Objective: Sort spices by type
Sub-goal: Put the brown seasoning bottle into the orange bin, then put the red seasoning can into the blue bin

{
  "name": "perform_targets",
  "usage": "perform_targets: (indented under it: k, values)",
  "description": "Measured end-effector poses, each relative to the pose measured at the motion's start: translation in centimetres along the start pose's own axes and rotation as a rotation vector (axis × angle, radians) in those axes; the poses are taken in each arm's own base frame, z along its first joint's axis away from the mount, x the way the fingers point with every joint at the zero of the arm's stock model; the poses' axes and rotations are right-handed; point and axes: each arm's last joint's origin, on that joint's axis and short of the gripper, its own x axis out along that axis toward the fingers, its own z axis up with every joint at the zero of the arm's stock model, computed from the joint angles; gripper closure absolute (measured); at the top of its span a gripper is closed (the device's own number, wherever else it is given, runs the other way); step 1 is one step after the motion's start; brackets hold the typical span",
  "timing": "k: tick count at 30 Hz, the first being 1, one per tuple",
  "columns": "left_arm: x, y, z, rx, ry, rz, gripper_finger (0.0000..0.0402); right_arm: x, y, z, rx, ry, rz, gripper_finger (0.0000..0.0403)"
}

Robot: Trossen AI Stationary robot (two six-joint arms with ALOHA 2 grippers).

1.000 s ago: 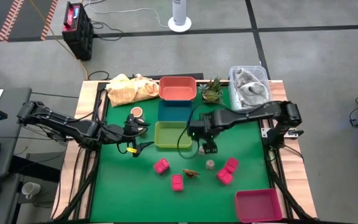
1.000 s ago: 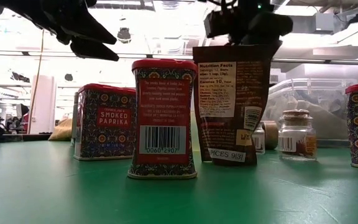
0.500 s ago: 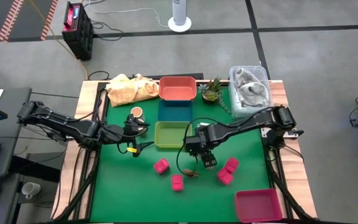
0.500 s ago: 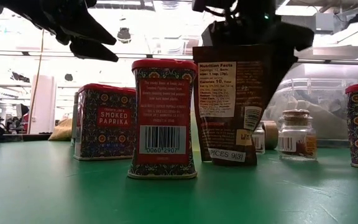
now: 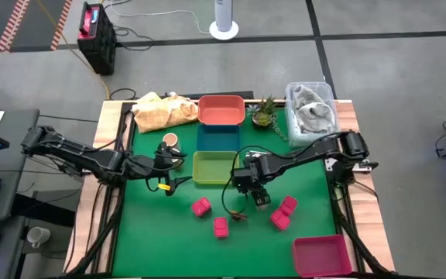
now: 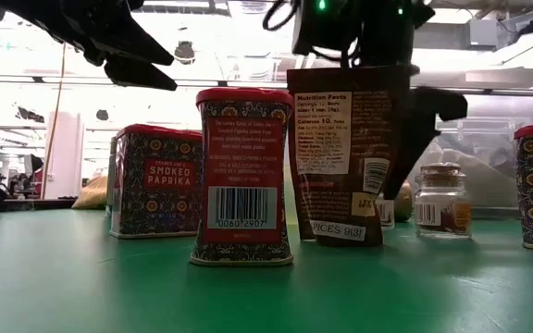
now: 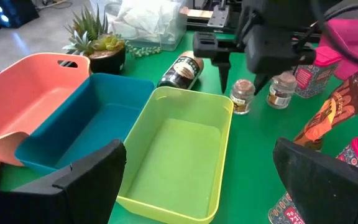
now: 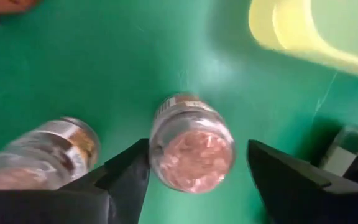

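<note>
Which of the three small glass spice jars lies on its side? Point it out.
The dark-filled glass jar beside the lime-green plastic bin's far rim lies on its side; the two cork-topped glass jars stand upright.

three plastic bins sit in a row up the middle of the green bench [image 5: 308,174]: coral bin [image 5: 221,110] at the back, blue bin [image 5: 217,138] next, lime bin [image 5: 214,167] in front. Small cork-topped glass jar [image 8: 191,143] stands between the right pincer [image 8: 194,174] fingers, just beside the lime bin
</note>
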Motion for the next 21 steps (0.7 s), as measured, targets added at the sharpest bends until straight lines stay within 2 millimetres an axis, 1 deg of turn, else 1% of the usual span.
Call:
perform_targets:
  k: [3, 5, 13, 18, 21]
  values:
    - [0.0, 0.0, 0.0, -0.001, -0.001, 0.000, 0.0013, 0.5, -0.3, -0.4, 0.006, 0.008, 0.000, 0.0133]
    - [0.0, 0.0, 0.0, -0.001, -0.001, 0.000, 0.0013, 0.7, -0.3, -0.5, 0.010, 0.016, 0.001, 0.0153]
    - [0.0, 0.0, 0.0, -0.001, -0.001, 0.000, 0.0013, 0.6, -0.6, -0.3, -0.010, -0.018, -0.004, 0.0272]
    - [0.0, 0.0, 0.0, -0.008, 0.000, -0.002, 0.0013, 0.7, -1.0, -0.4, 0.018, -0.009, -0.005, 0.0312]
    - [0.0, 0.0, -0.1, -0.004, 0.011, -0.004, 0.0013, 0.7, -1.3, -0.6, 0.034, 0.007, 0.004, 0.0320]
